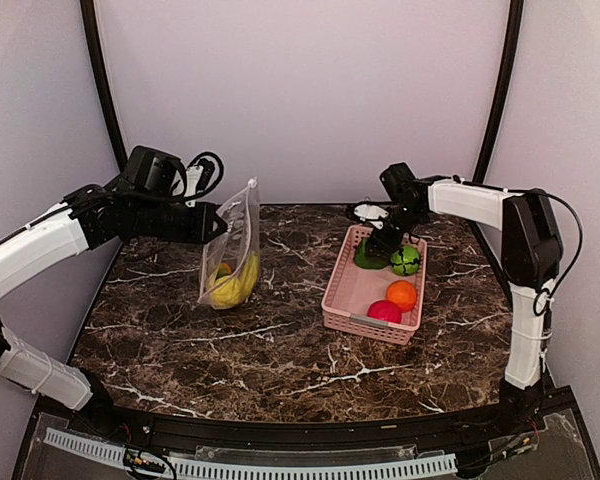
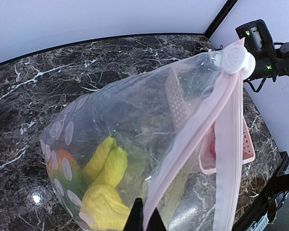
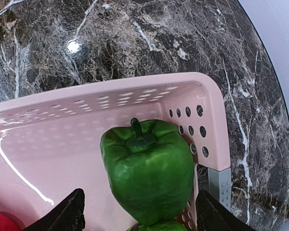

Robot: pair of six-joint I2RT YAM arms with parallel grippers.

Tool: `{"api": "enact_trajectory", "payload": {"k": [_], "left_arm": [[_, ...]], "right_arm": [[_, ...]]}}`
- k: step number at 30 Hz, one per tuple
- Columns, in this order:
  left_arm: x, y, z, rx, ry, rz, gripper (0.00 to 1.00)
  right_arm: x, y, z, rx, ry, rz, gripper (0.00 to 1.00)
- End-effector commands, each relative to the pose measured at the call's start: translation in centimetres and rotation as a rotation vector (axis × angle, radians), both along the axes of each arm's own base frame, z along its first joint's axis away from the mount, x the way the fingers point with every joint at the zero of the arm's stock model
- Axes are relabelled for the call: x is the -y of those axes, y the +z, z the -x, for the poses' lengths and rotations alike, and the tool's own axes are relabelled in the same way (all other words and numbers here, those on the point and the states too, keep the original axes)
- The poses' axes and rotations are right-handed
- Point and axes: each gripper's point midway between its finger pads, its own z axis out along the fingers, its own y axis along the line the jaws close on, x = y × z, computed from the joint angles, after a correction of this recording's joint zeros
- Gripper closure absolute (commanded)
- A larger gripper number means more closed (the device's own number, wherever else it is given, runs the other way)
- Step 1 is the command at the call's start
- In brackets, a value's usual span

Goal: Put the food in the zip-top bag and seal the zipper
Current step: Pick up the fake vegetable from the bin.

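left tool [image 1: 218, 222] clamped shut on zip-top bag [image 1: 238, 238] rim, banana [image 1: 244, 281] inside, right tool [image 3: 139, 214] spread wide astride green pepper [image 3: 147, 168] in pink basket [image 3: 212, 110]

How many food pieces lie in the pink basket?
4: a green pepper at the far end under the right gripper, a small striped watermelon beside it, an orange, a red-pink ball nearest. More may be hidden.

One zip-top bag [image 1: 232, 235], one pink basket [image 1: 340, 318] and one table [image 1: 280, 350] were there. The basket held four pieces of food: a dark green pepper [image 1: 366, 258], a lighter green striped watermelon, one orange [image 1: 401, 294] and one red-pink ball [image 1: 384, 311]. Inside the bag showed one yellow banana [image 1: 242, 282] and one orange-tinted piece [image 1: 223, 268]; more could not be counted
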Motion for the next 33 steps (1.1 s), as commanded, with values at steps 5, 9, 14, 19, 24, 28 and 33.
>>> {"api": "enact_trajectory", "payload": {"k": [5,9,14,19,24,28,33], "left_arm": [[1.3,-0.2,1.0,-0.028,-0.051,0.109,0.99],[1.7,-0.5,1.0,-0.044,-0.059,0.134,0.99],[2.4,-0.9,1.1,-0.066,-0.079,0.159,0.99],[2.5,-1.2,1.0,-0.065,-0.077,0.161,0.99],[3.3,-1.3,0.5,-0.076,-0.093,0.168,0.99],[3.6,-1.1,0.5,-0.081,-0.102,0.180,0.99],[3.5,-1.0,0.5,-0.076,-0.096,0.183,0.99]], "right_arm": [[-0.1,-1.4,-2.0,0.033,-0.003,0.016,0.19],[-0.5,-2.2,-2.0,0.007,-0.002,-0.003,0.17],[-1.6,-2.1,-0.2,-0.085,0.010,-0.066,0.21],[-2.0,-1.6,0.9,-0.111,0.007,-0.089,0.21],[-1.4,-3.3,0.4,-0.107,0.005,-0.039,0.17],[-1.9,-3.5,0.4,-0.121,0.014,-0.058,0.21],[-1.9,-2.9,0.1,-0.106,0.000,-0.066,0.33]]}}
